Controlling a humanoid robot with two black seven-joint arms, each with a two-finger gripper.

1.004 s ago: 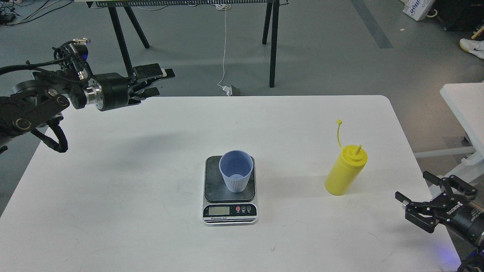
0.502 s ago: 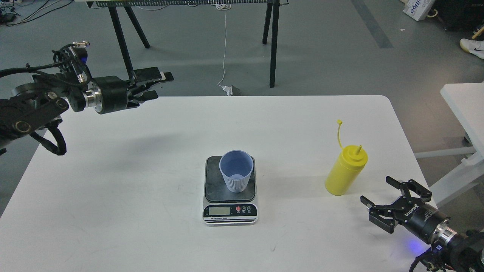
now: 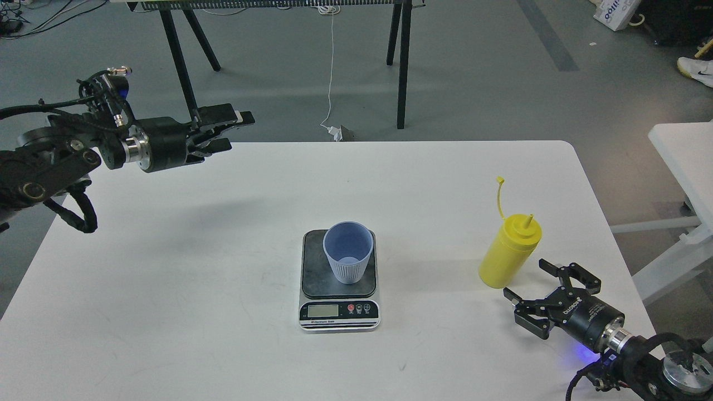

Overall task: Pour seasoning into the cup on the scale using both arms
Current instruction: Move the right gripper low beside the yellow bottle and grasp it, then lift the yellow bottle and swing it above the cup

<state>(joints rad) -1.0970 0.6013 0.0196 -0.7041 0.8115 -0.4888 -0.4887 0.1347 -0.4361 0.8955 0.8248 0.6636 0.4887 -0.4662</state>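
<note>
1 cup (image 3: 348, 252) on 1 scale (image 3: 339, 281), 1 bottle (image 3: 509, 252) nr right gripper (image 3: 525, 284), prob apart.

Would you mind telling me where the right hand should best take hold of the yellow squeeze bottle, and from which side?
Grip the yellow squeeze bottle around its plain round body, about mid-height, below the nozzle and the thin cap strap. It stands slightly tilted in view on the table, clear of the scale. The open right hand sits just to its near right, so a level approach from there probably suits best.
</note>
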